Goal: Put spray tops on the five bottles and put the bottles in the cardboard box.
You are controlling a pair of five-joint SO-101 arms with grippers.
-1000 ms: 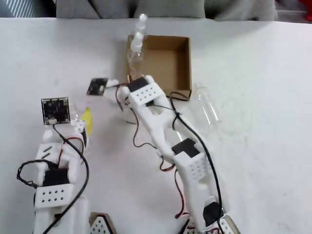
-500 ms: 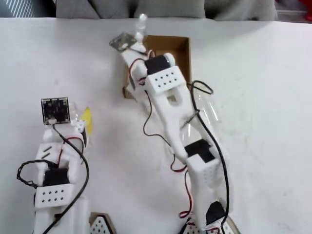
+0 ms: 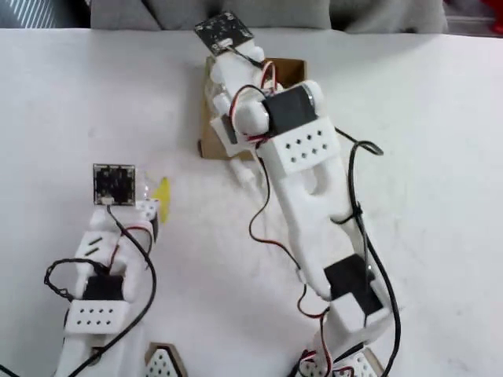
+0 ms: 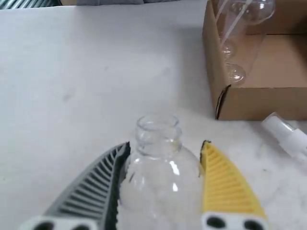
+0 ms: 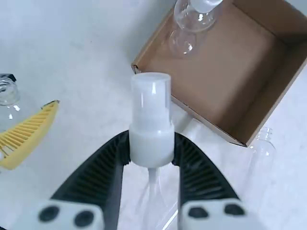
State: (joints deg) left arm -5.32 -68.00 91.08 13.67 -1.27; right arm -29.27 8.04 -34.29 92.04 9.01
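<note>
In cardboard box (image 5: 240,72): at least 1 capped bottle (image 5: 187,28). Clamped in left jaws: bare bottle (image 4: 156,158); right jaws: spray top (image 5: 151,120). Rest pending.

Plain white table (image 3: 440,141)

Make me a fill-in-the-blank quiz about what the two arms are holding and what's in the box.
The left end effector holds a clear bottle between a grey finger and a ___ one.
The right end effector is shut on a ___ spray top.
The cardboard box holds ___ topped bottles.
Missing words: yellow; white; two.
</note>
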